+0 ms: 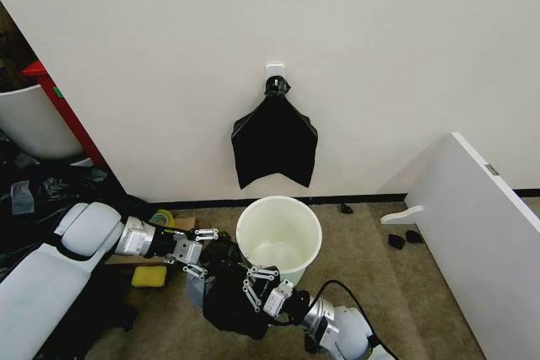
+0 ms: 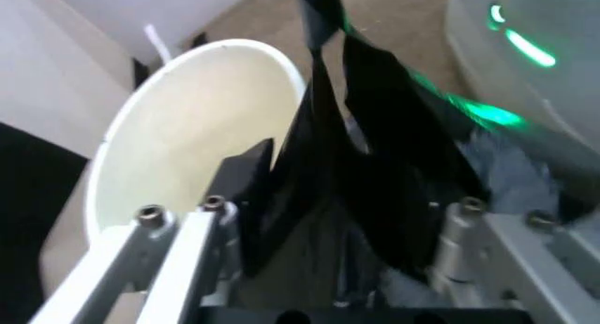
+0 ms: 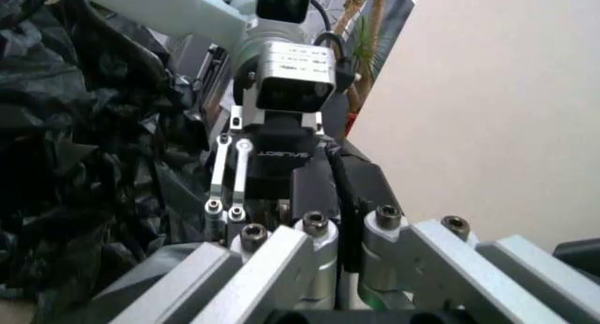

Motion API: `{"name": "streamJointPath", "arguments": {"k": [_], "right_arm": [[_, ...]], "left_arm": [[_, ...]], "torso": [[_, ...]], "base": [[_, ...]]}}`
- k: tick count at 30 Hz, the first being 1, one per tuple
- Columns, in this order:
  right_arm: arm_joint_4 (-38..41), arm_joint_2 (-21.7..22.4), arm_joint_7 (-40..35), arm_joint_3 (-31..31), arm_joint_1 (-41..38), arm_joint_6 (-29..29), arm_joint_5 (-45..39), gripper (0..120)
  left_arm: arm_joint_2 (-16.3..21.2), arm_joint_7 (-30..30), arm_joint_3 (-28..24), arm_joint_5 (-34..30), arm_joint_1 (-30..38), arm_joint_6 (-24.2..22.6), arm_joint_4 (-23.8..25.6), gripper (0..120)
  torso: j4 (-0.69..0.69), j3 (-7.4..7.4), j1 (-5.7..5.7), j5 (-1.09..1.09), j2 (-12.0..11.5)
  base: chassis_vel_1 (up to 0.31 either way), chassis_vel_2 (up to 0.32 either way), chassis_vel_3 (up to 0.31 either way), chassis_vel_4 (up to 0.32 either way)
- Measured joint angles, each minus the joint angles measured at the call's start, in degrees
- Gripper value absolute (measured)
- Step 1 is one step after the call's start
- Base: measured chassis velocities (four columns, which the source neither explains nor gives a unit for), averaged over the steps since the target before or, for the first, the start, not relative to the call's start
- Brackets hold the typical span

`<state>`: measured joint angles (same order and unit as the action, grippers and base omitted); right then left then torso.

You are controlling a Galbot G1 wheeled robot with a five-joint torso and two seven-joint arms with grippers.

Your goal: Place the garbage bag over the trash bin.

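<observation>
**Garbage bag held low beside the bin, by the right gripper**

The garbage bag (image 1: 229, 297) hangs as one crumpled black mass on the near-left side of the trash bin (image 1: 278, 238), touching its outer wall. You have two grippers at it: the left gripper (image 1: 205, 252) is closing on the bag's upper edge at the bin's left, and the right gripper (image 1: 256, 283) is clamped on the bag's near side. There is one bin, standing upright on the carpet (image 1: 371, 250). A second black bag (image 1: 274, 137) hangs on the far wall (image 1: 380, 56) above the bin, apart from it.
</observation>
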<state>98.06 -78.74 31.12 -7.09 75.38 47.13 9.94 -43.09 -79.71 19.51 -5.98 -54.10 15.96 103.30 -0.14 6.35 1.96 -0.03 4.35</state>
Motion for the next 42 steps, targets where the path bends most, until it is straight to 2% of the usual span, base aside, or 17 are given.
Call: {"name": "streamJointPath", "arguments": {"k": [6, 9, 11, 12, 16, 17, 20, 21, 24, 25, 29, 30, 31, 34, 35, 39, 42], "right_arm": [[-0.5, 0.0, -0.3, 0.1, -0.4, 0.0, -0.1, 0], [-0.7, -0.1, -1.3, 0.3, -0.5, 0.0, -0.2, 0], [-0.7, -0.1, -2.0, 0.5, -0.4, 0.0, -0.3, 8], [-0.7, -0.1, -2.0, 0.5, -0.4, 0.0, -0.3, 8], [-0.3, 0.4, -3.2, 0.7, 0.1, 0.0, -1.7, 30], [-0.3, 0.4, -3.2, 0.7, 0.1, 0.0, -1.7, 30], [1.9, 1.3, -6.5, 0.9, 0.7, -0.4, -4.0, 43], [1.9, 1.3, -6.5, 0.9, 0.7, -0.4, -4.0, 43], [5.4, 2.1, -8.8, 0.2, 1.4, -2.0, -7.3, 58], [5.4, 2.1, -8.8, 0.2, 1.4, -2.0, -7.3, 58], [9.7, 4.2, -9.9, -0.3, 2.9, -3.4, -10.0, 78], [9.7, 4.2, -9.9, -0.3, 2.9, -3.4, -10.0, 78], [10.0, 4.4, -9.9, -0.2, 3.2, -3.5, -10.1, 81], [10.3, 4.6, -9.9, 1.5, 4.2, -4.0, -11.7, 94], [10.3, 4.6, -9.9, 1.5, 4.2, -4.0, -11.7, 94], [11.0, 4.5, -13.9, 5.9, 5.4, -7.2, -16.5, 100], [12.0, 4.6, -16.6, 8.3, 5.8, -9.2, -19.6, 100]], "left_arm": [[-1.0, -2.0, -1.0, 0.1, 0.9, -1.1, -1.5, 21], [-1.5, 0.0, -1.3, 0.1, 0.6, -1.8, -1.7, 12], [-1.9, 3.1, -1.3, -0.3, -0.4, -2.8, -1.8, 3], [-1.9, 3.1, -1.3, -0.3, -0.4, -2.8, -1.8, 3], [-1.7, 13.2, -1.1, -3.2, -2.8, -5.9, -3.7, 0], [-1.7, 13.2, -1.1, -3.2, -2.8, -5.9, -3.7, 0], [-0.8, 23.0, 0.1, -12.3, -5.7, -10.7, -4.6, 0], [-0.8, 23.0, 0.1, -12.3, -5.7, -10.7, -4.6, 0], [0.1, 30.8, 1.9, -24.1, -9.3, -15.7, -2.7, 0], [0.1, 30.8, 1.9, -24.1, -9.3, -15.7, -2.7, 0], [0.6, 48.0, 2.8, -41.9, -13.2, -23.1, 5.3, 0], [0.6, 48.0, 2.8, -41.9, -13.2, -23.1, 5.3, 0], [0.6, 51.6, 2.8, -44.7, -13.6, -24.2, 7.2, 0], [-0.2, 67.4, 2.4, -54.7, -13.7, -28.2, 14.8, 0], [-0.2, 67.4, 2.4, -54.7, -13.7, -28.2, 14.8, 0], [-1.2, 79.6, 2.0, -64.2, -11.3, -30.3, 21.9, 0], [-1.2, 82.7, 2.2, -67.6, -10.5, -30.3, 24.1, 0]], "torso": [[0.0, 0.0, 0.0, 0.0, 0.0], [-0.01, 0.0, 0.0, 0.0, 0.0], [0.0, 0.0, 0.0, 0.0, 0.0], [0.0, 0.0, 0.0, 0.0, 0.0], [0.0, 0.0, -0.01, 0.0, 0.0], [0.0, 0.0, -0.01, 0.0, 0.0], [0.0, 0.0, -0.01, 0.0, 0.0], [0.0, 0.0, -0.01, 0.0, 0.0], [0.01, 0.0, -0.01, 0.0, 0.0], [0.01, 0.0, -0.01, 0.0, 0.0], [0.0, -0.01, -0.01, 0.0, 0.0], [0.0, -0.01, -0.01, 0.0, 0.0], [-0.01, -0.01, -0.01, 0.0, 0.0], [0.0, -0.01, -0.01, 0.0, 0.0], [0.0, -0.01, -0.01, 0.0, 0.0], [-0.01, -0.01, -0.01, 0.01, 0.0], [0.0, -0.01, -0.01, 0.0, 0.0]], "base": [[0.0, 0.0, 0.0, 0.0], [0.0, 0.0, 0.0, 0.0], [0.0, 0.0, 0.0, 0.0], [0.0, 0.0, 0.0, 0.0], [0.0, 0.0, 0.0, 0.0], [0.0, 0.0, 0.0, 0.0], [0.0, 0.0, 0.0, 0.0], [0.0, 0.0, 0.0, 0.0], [0.0, 0.0, 0.0, 0.0], [0.0, 0.0, 0.0, 0.0], [0.0, 0.0, 0.0, 0.0], [0.0, 0.0, 0.0, 0.0], [0.0, 0.0, 0.0, 0.0], [0.0, 0.0, 0.0, 0.0], [0.0, 0.0, 0.0, 0.0], [0.0, 0.0, 0.0, 0.0], [0.0, 0.0, 0.0, 0.0]]}}
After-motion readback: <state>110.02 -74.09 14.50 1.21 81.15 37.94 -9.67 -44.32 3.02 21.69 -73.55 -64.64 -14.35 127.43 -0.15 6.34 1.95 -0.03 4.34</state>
